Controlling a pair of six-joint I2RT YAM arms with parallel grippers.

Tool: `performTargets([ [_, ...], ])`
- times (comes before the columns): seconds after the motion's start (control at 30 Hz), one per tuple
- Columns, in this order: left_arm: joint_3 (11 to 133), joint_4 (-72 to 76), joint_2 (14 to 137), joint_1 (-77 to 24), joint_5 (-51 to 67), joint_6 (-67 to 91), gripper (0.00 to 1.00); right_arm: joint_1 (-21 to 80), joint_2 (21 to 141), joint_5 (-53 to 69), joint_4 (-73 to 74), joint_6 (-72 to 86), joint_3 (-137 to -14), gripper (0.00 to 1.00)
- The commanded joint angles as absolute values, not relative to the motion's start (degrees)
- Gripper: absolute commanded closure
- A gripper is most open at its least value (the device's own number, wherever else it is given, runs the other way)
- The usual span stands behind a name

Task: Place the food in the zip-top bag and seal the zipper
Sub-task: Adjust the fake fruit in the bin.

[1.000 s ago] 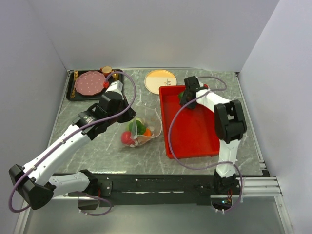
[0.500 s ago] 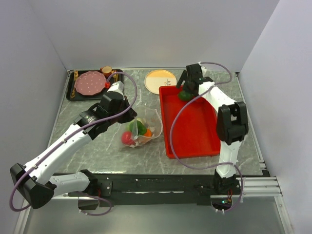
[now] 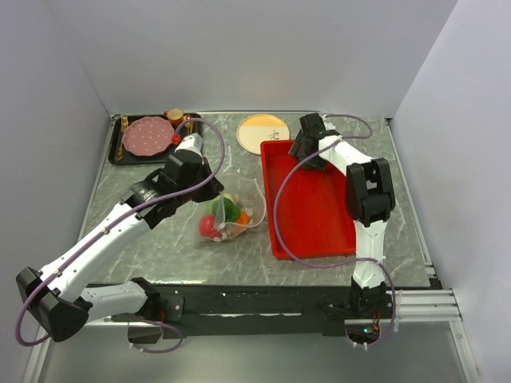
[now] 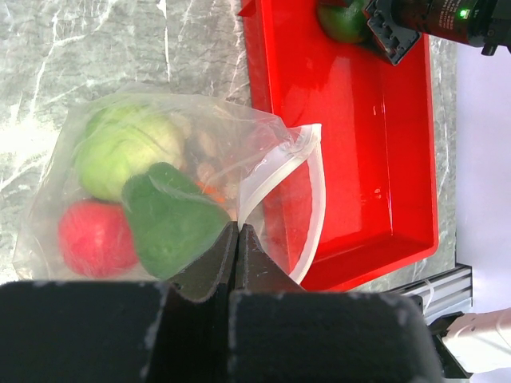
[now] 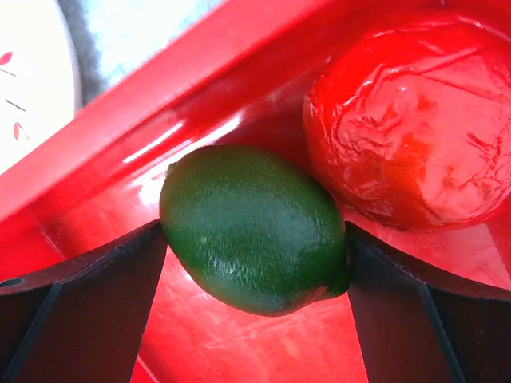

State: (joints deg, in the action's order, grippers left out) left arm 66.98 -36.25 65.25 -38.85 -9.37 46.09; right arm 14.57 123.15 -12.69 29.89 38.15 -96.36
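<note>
Pinching bag (image 4: 263, 152) rim, left pincer (image 4: 236, 239) was clamped together on it; bag lay at desk (image 3: 160, 249) middle, just left of red tray (image 4: 399, 159). In tray's far corner, right pincer (image 5: 255, 271) stood apart astride green lime (image 5: 251, 227), beside red tomato (image 5: 415, 120).

zip-top bag (image 3: 249, 203) left of tray (image 3: 318, 219)

The left arm (image 3: 104, 235) and right arm (image 3: 367, 191) have white links and black joints. A purple cable (image 3: 275, 211) loops along each. The fingers (image 5: 72, 319) are black wedges, and a green light (image 4: 461, 12) glows on the right wrist.
</note>
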Motion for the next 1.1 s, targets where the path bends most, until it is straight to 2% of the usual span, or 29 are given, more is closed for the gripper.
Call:
performTargets([
  [0.0,68.6,-35.5,64.6,-38.8,-10.0,45.1,0.99,14.2,122.0,-15.6,29.3,39.6,-98.5,0.05],
  [0.1,68.7,-35.9,64.5,-38.8,-10.5,45.0,0.99,14.1,120.0,-15.4,26.2,39.9,-95.8,0.04],
  [0.2,68.1,-35.9,64.0,-38.7,-10.8,45.3,0.99,14.1,122.2,-15.2,29.5,39.2,-99.9,0.04],
  [0.27,67.4,-35.6,63.7,-38.8,-10.6,45.4,0.99,14.1,123.7,-14.9,30.1,38.6,-100.7,0.12],
  [0.5,67.3,-35.2,64.1,-38.8,-10.0,45.4,0.99,14.1,121.2,-12.3,26.7,36.0,-96.1,0.27],
  [0.57,67.7,-35.2,64.5,-38.8,-9.5,45.2,0.99,14.1,121.2,-11.9,26.8,35.2,-96.1,0.36],
  [0.63,67.8,-35.2,64.8,-38.8,-9.4,45.1,0.99,14.1,120.9,-10.8,27.5,34.6,-95.9,0.38],
  [0.7,67.7,-35.2,64.7,-38.8,-9.6,45.3,0.99,14.2,119.9,-9.8,26.8,34.1,-93.4,0.44],
  [0.9,66.8,-34.6,64.2,-38.8,-9.2,45.6,0.99,14.9,109.7,-7.7,21.0,34.0,-79.6,0.43],
  [1.07,67.3,-34.0,65.2,-38.8,-8.5,45.2,0.99,16.3,101.9,-5.6,19.2,33.0,-70.4,0.38],
])
